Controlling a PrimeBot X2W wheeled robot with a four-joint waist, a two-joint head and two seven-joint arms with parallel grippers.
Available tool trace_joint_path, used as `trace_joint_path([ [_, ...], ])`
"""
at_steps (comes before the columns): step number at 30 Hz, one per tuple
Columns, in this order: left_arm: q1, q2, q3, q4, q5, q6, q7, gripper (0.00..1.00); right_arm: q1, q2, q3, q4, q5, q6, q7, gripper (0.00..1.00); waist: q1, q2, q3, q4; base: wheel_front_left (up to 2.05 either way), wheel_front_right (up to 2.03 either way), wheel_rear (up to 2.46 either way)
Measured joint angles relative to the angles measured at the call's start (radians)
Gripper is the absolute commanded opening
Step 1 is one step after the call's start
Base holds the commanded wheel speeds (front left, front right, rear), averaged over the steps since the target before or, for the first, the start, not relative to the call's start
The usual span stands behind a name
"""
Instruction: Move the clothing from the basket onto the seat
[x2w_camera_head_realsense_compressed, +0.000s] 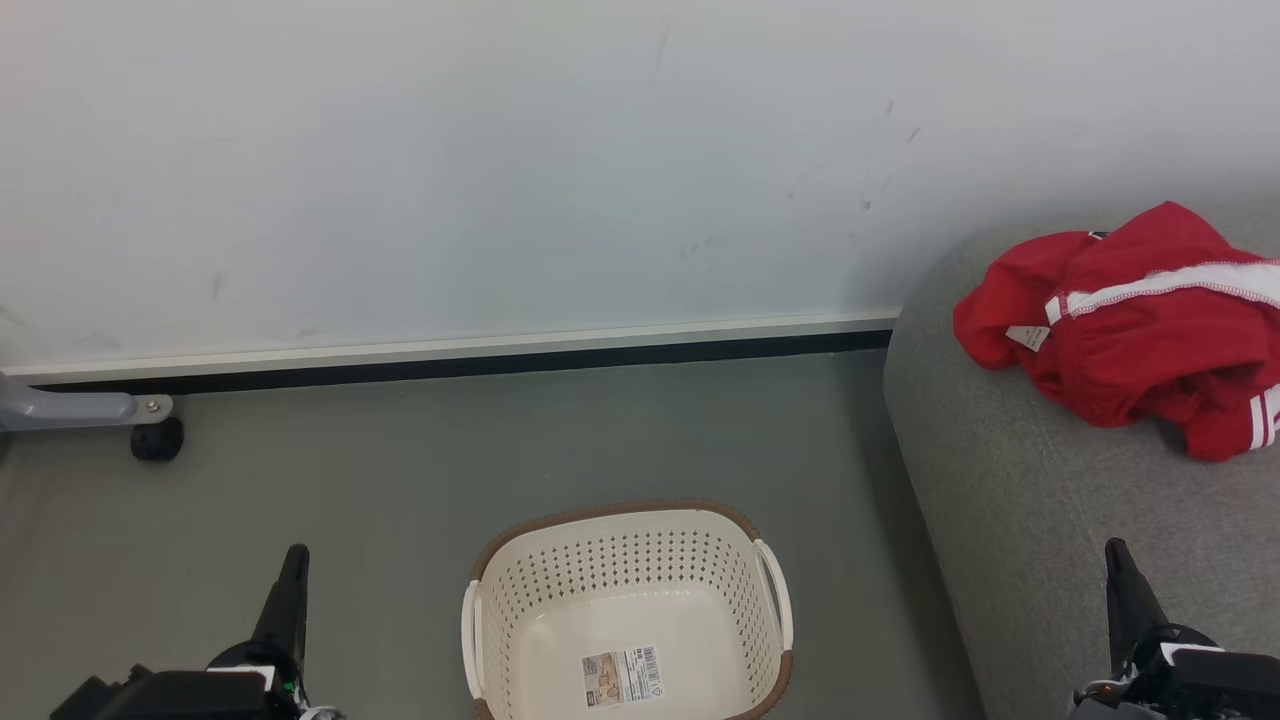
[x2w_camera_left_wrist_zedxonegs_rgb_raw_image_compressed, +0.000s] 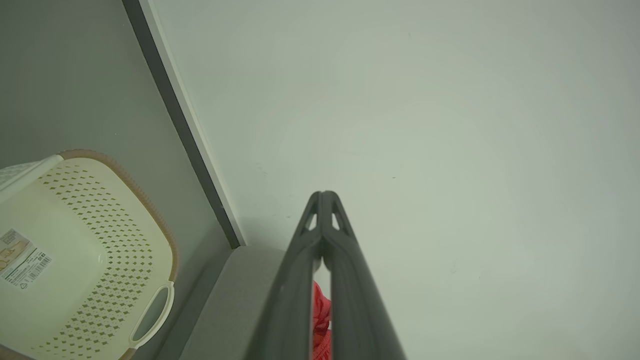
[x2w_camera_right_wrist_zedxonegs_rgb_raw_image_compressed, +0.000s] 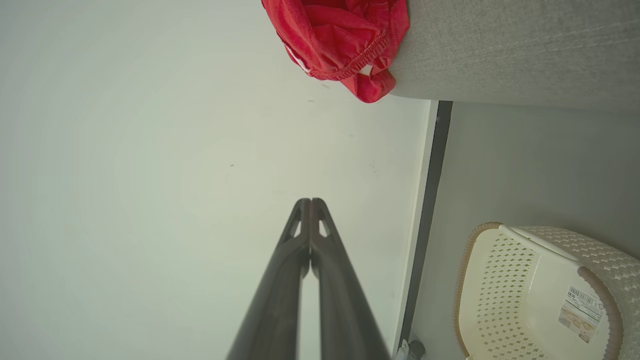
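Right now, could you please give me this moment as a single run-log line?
clothing: on seat | basket: empty, on floor | left gripper: shut, holding nothing | right gripper: shut, holding nothing

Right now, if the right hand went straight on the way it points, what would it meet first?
Probably the wall: the shut right hand aims at a bare stretch of it, with the clothing off to one side.

Head view: basket (x2w_camera_head_realsense_compressed: 620, 560) on the floor (x2w_camera_head_realsense_compressed: 400, 450) at 6 o'clock, sticker (x2w_camera_head_realsense_compressed: 621, 677) inside on its bottom. The seat (x2w_camera_head_realsense_compressed: 1030, 520) is at 4 o'clock, right of the basket, near but apart. The clothing (x2w_camera_head_realsense_compressed: 1130, 330) is heaped on the seat at 2 o'clock. The wall (x2w_camera_head_realsense_compressed: 500, 150) is behind everything at 12. A wheeled leg (x2w_camera_head_realsense_compressed: 157, 440) is on the floor at 9, against the wall.
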Motion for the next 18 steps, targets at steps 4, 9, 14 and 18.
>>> trace_joint_path([
  [4,0.0,0.0,0.0,0.0,0.0,0.0,0.0,0.0,0.0,0.0,0.0,0.0,0.0,0.0,0.0,0.0,0.0,0.0,0.0,0.0,0.0,0.0,0.0],
  [9,0.0,0.0,0.0,0.0,0.0,0.0,0.0,0.0,0.0,0.0,0.0,0.0,0.0,0.0,0.0,0.0,0.0,-0.0001,0.0,0.0,0.0,0.0,0.0],
  [14,0.0,0.0,0.0,0.0,0.0,0.0,0.0,0.0,0.0,0.0,0.0,0.0,0.0,0.0,0.0,0.0,0.0,-0.0001,0.0,0.0,0.0,0.0,0.0],
  [18,0.0,0.0,0.0,0.0,0.0,0.0,0.0,0.0,0.0,0.0,0.0,0.0,0.0,0.0,0.0,0.0,0.0,0.0,0.0,0.0,0.0,0.0,0.0],
])
